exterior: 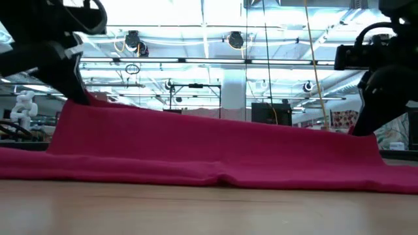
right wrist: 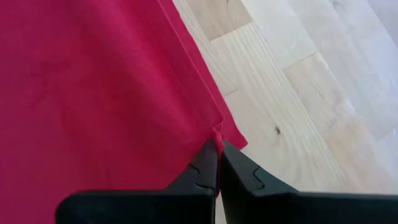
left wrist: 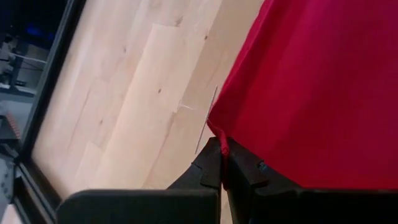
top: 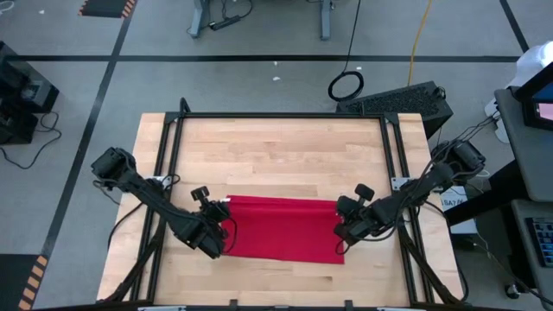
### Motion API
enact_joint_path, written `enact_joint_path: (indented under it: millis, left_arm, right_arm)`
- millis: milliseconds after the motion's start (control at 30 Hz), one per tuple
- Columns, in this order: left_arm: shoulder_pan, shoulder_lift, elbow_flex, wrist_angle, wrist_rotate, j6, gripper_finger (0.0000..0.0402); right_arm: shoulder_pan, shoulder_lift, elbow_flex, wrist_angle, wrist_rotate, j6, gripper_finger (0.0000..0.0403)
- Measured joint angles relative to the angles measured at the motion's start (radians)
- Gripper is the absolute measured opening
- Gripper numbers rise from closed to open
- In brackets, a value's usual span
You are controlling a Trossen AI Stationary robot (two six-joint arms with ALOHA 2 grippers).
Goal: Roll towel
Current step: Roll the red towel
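The red towel (top: 281, 226) lies on the wooden table (top: 276, 147) near its front edge, between my two grippers. My left gripper (top: 219, 235) is shut on the towel's left end and my right gripper (top: 343, 228) is shut on its right end. In the low view one long edge of the towel (exterior: 215, 121) is held up between the grippers, higher at the left. The lower part (exterior: 196, 171) rests on the table. A small white tag shows at the corner by my left gripper. My left gripper (left wrist: 222, 155) pinches a corner of the towel (left wrist: 217, 132) between its two fingertips, coming slanting down from the table's left. The corner is lifted clear and the cloth slopes down from it to the table. How many layers it holds, I cannot tell. My right gripper (right wrist: 219, 155) pinches a corner of the towel (right wrist: 217, 132) between its two fingertips, coming slanting down from the table's right. The corner is lifted clear. The edge between the two grippers (exterior: 261, 124) runs nearly straight, with little sag.
A black frame (top: 276, 116) runs along the table's far edge and down both sides (top: 169, 164). Bare wood (top: 276, 160) lies between the towel and the far edge, and a narrow strip (top: 276, 281) lies in front of the towel.
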Motion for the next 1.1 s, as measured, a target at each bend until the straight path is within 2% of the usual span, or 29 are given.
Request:
enact_joint_path:
  millis: [300,500,800,933,1100]
  left_arm:
    - [0.042,0.000,-0.063,0.059,-0.017,-0.002,0.0008]
    - [0.066,0.000,-0.068,0.102,-0.066,0.043,0.0008]
    - [0.079,0.000,-0.068,0.125,-0.072,0.048,0.0008]
    - [0.079,0.000,-0.068,0.131,-0.073,0.040,0.0008]
    - [0.079,0.000,-0.068,0.136,-0.100,-0.042,0.0008]
  right_arm:
    - [-0.022,0.008,0.000,0.002,-0.002,-0.006,0.0000]
    - [-0.033,0.008,0.000,0.000,-0.029,-0.023,0.0000]
    - [-0.033,0.008,0.000,0.000,-0.030,-0.027,0.0001]
    - [-0.032,0.008,0.000,0.000,-0.030,-0.025,0.0024]
    - [-0.032,0.008,0.000,0.000,-0.031,0.004,0.0075]
